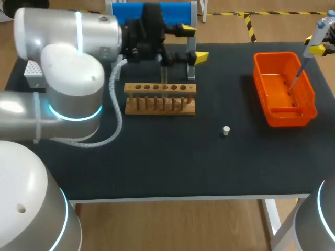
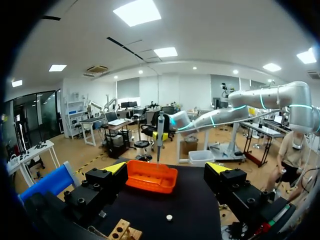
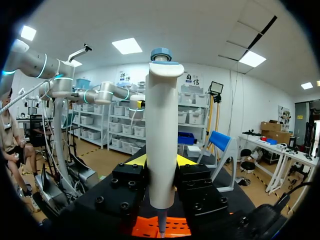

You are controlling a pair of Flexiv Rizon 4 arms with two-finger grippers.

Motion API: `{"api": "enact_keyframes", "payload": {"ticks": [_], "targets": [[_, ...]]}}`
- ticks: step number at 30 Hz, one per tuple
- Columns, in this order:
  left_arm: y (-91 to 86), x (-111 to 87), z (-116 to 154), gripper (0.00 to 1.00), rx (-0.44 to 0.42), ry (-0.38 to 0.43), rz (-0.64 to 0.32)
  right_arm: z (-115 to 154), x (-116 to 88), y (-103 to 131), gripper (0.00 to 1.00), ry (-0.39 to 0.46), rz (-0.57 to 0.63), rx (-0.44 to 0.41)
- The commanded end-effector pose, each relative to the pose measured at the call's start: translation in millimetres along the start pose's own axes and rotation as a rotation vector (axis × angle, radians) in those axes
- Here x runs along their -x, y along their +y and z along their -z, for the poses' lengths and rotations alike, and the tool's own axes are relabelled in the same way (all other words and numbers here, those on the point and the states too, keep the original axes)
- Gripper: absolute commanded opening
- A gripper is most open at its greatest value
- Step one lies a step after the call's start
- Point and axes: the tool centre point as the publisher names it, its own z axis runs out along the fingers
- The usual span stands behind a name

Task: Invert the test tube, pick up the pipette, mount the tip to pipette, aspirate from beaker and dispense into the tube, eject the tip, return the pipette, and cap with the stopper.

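Two fingers of our right gripper (image 3: pixel 161 164) clamp the pipette (image 3: pixel 161 120) above the orange bin (image 1: pixel 273 119). Our left gripper (image 1: pixel 194 43) gapes wide beyond the wooden rack (image 1: pixel 159 89). The stopper (image 1: pixel 225 130) lies on the table (image 1: pixel 157 162).

A lab, judging by the test-tube rack (image 1: pixel 159 98) and pipette (image 3: pixel 161 135).

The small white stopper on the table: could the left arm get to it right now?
Probably yes. The stopper lies alone on bare tabletop, and the left arm's fingers stand open and empty by the rack, nothing in between.
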Motion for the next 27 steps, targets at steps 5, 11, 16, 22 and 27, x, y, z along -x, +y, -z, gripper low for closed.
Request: {"api": "enact_keyframes", "payload": {"ticks": [5, 11, 16, 22, 27], "targets": [[-23.2, 3.7, -95.1, 1.0, 0.037, -0.008, -0.01, 3.0, 2.1, -0.8, 0.0, 0.008, 0.001, 0.0], [-35.4, 8.6, -129.2, 1.0, 0.046, 0.01, -0.023, 3.0, 2.1, -0.8, 0.0, 0.008, 0.001, 0.0], [-43.8, 12.0, -152.5, 1.0, 0.048, 0.018, -0.035, 3.0, 2.1, -0.8, 0.0, 0.008, 0.001, 0.0], [-51.9, 15.7, -173.7, 1.0, 0.049, 0.018, -0.039, 3.0, 2.1, -0.8, 0.0, 0.008, 0.001, 0.0], [-56.0, 15.4, -181.8, 1.0, 0.058, 0.024, -0.053, 3.0, 2.1, -0.8, 0.0, 0.008, 0.001, 0.0]]}}
